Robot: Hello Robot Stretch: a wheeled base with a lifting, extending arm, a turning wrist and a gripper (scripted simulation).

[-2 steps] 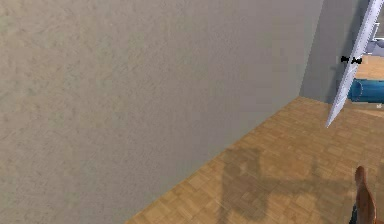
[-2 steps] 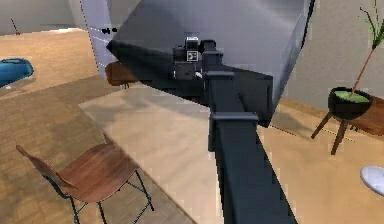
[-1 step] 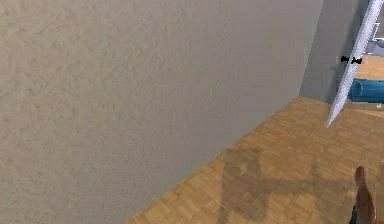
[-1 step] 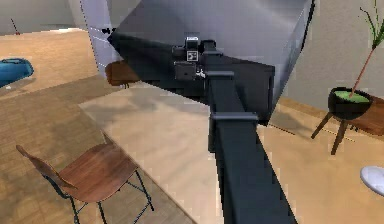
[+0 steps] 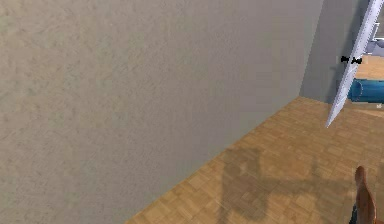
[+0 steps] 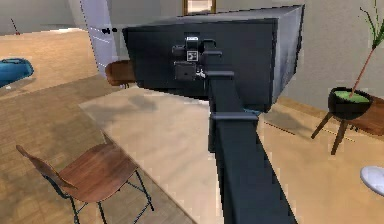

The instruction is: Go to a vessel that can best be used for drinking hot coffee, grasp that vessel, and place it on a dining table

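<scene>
Pale wooden table (image 6: 165, 140) beside brown chair (image 6: 95, 172); cannot tell if end effector (image 6: 190, 60) holds anything.

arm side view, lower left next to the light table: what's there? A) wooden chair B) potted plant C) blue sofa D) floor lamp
A: a wooden chair with a curved brown seat and thin dark legs stands at the lower left, beside the light table.
</scene>
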